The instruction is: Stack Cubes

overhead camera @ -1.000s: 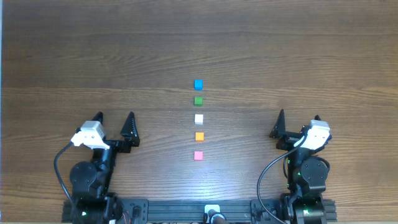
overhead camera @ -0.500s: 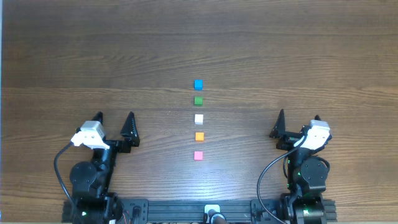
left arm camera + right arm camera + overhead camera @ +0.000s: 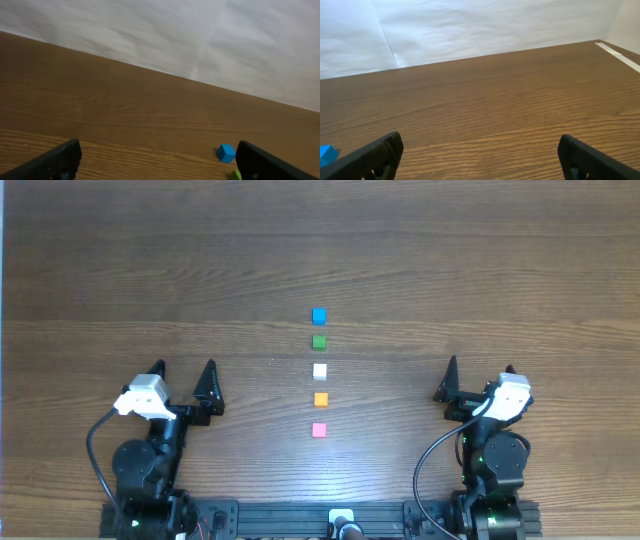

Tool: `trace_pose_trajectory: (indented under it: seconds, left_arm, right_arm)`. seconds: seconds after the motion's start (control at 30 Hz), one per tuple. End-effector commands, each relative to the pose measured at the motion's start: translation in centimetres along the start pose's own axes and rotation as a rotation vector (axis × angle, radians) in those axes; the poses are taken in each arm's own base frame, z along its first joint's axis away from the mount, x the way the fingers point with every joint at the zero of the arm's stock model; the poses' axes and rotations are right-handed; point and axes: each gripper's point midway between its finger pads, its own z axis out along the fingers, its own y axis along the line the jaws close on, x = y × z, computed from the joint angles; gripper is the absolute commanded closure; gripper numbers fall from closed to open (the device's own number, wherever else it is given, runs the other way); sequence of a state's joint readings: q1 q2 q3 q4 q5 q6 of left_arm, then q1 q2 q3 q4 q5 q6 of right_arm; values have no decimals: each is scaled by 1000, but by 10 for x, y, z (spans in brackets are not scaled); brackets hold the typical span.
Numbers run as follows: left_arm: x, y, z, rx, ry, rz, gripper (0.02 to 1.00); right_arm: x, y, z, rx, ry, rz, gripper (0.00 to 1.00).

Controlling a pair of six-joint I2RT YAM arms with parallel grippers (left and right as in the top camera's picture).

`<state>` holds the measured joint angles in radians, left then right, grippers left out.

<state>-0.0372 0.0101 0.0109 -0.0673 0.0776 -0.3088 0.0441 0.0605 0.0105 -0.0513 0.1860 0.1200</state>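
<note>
Wooden desk [image 3: 450, 260] is carrying five cubes, and we are finding none of them stacked. They are lying in single file, each apart from its neighbour, in the open stretch between the two sets of fingers. The blue cube [image 3: 319, 315] is lying farthest out, past the fingertips. The green cube [image 3: 319, 342] comes next, then the white cube [image 3: 320, 371] about level with the fingertips. The orange cube [image 3: 321, 399] and the pink cube [image 3: 319, 429] are lying back behind them.

The left gripper [image 3: 183, 375] is holding its fingers spread wide and is grasping nothing. The blue cube is showing ahead of it, close to the finger nearer the row. The right gripper [image 3: 478, 378] is likewise standing released and empty, with the blue cube just outside its row-side finger. Both are sitting well apart from the row.

We are judging the task as not begun: no cube is lifted, and none is resting on another. Every pick-up and every placement is left to do.
</note>
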Motion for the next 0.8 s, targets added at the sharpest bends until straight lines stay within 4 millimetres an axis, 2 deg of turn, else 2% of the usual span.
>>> trace_pose_trajectory:
  seconds: [0.03,0.2,0.3,0.4,0.5,0.57,0.7,0.8]
  left_arm:
    - [0,3,0,-16,-7,14,18]
    - [1,2,0,-7,-3,13,18]
    - [-1,-11,-1,63,0,8,18]
    - [-12,-27,-3,125,13,-41,20]
    - [-33,-51,-2,199,72,-95,20]
    - [-52,-76,0,271,139,-99,25]
    - [-98,-119,-1,358,288,-114,20]
    - [-129,-141,-5,361,418,-133,20]
  right_arm:
    - [0,-4,0,21,-6,-4,9]
    - [0,-4,0,21,-6,-4,7]
    - [0,-4,0,21,-6,-4,7]
    - [0,-4,0,21,-6,-4,7]
    - [0,-4,0,21,-6,-4,7]
    - [0,-4,0,21,-6,-4,7]
    - [0,-4,0,21,-6,-4,7]
    - [0,-4,0,21,-6,-4,9]
